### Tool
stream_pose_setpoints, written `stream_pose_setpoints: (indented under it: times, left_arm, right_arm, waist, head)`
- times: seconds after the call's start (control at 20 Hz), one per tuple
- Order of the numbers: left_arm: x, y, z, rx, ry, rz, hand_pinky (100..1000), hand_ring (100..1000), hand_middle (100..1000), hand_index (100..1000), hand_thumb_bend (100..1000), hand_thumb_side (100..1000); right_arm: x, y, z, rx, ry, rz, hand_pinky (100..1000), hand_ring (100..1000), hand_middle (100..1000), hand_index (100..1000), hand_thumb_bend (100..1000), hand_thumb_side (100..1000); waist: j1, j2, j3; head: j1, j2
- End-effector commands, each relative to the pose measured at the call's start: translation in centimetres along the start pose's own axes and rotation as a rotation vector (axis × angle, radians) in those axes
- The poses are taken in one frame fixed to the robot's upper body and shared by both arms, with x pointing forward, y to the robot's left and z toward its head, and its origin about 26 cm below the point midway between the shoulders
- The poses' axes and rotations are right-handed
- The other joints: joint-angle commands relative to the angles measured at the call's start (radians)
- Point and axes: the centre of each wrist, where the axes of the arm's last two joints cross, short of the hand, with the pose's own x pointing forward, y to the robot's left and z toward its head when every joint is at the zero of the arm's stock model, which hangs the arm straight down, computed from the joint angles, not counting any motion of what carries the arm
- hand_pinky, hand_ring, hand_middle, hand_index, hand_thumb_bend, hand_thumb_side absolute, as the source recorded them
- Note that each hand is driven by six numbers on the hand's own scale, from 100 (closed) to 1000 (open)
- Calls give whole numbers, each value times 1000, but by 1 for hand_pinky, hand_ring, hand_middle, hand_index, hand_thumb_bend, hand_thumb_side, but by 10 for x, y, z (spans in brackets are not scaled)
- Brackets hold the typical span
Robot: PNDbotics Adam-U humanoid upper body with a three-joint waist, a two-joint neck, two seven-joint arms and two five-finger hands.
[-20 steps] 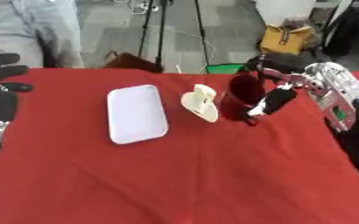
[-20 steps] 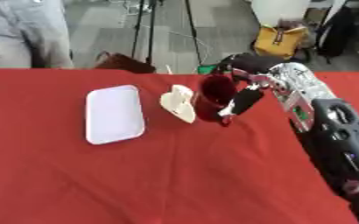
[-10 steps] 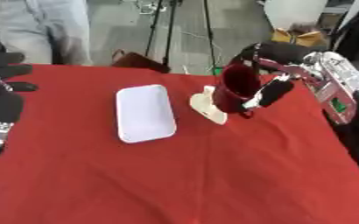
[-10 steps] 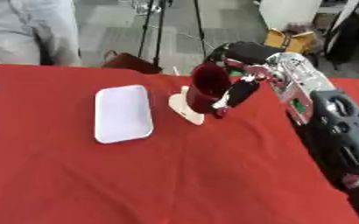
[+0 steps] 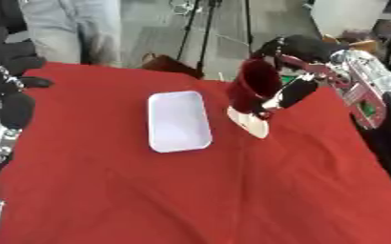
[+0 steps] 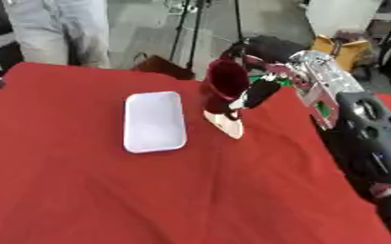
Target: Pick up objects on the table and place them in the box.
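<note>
My right hand point(image 5: 292, 90) is shut on a dark red cup point(image 5: 252, 88), held tilted above the red table point(image 5: 190, 190) with its mouth up and towards the camera. Under the cup a cream, flat, curved object point(image 5: 251, 125) lies on the cloth. A white rectangular tray point(image 5: 178, 121) sits to its left, near the middle. My left hand point(image 5: 5, 90) shows at the left edge, above the table's left side, black fingers relaxed and holding nothing.
Beyond the table's far edge are tripod legs point(image 5: 195, 28), a brown bag point(image 5: 172, 64) on the floor and a person's legs at top left. A yellow-brown bag point(image 6: 342, 47) stands at far right behind my right arm.
My right hand has lifted the red cup higher and carried it leftwards over the cream object. The camera has also shifted, so the tray and table sit differently in view.
</note>
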Motion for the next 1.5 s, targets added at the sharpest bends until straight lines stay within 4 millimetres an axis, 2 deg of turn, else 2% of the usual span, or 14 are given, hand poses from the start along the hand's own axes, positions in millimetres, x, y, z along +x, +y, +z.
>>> stream_pose_setpoints:
  times: [0.05,0.25,0.7,0.9,1.15,1.5]
  left_arm:
    - [8,-4,-7,-14,-48,22,656,757,746,930,655,544]
    - [11,-13,-12,-42,-71,63,655,757,745,930,657,542]
    - [16,-25,-22,-87,-118,120,656,760,746,929,665,536]
    - [18,-29,-26,-99,-140,139,656,760,746,929,668,531]
    - [19,-31,-28,-111,-150,151,656,760,746,929,670,531]
    - [20,-33,-29,-122,-154,155,657,760,746,929,669,534]
  right_arm:
    - [-2,-20,-1,-90,30,14,328,528,737,786,580,592]
    - [4,-25,-8,-164,66,3,330,529,736,788,580,595]
    - [21,0,-28,-109,28,12,350,538,738,790,575,584]
    - [29,4,-35,-92,-2,11,348,535,738,790,576,581]
    - [37,4,-40,-90,-35,13,350,536,738,790,573,580]
    - [43,12,-42,-59,-59,7,359,541,739,793,567,572]
  waist:
    - [2,-13,7]
    - [-2,-7,43]
    - [-10,15,93]
    - [-13,23,116]
    - [-17,25,129]
    - [-20,29,121]
  head:
    - [-12,-15]
    - [-33,-19]
    - [-54,-25]
    - [-56,-26]
    - [-57,-28]
    - [-56,-34]
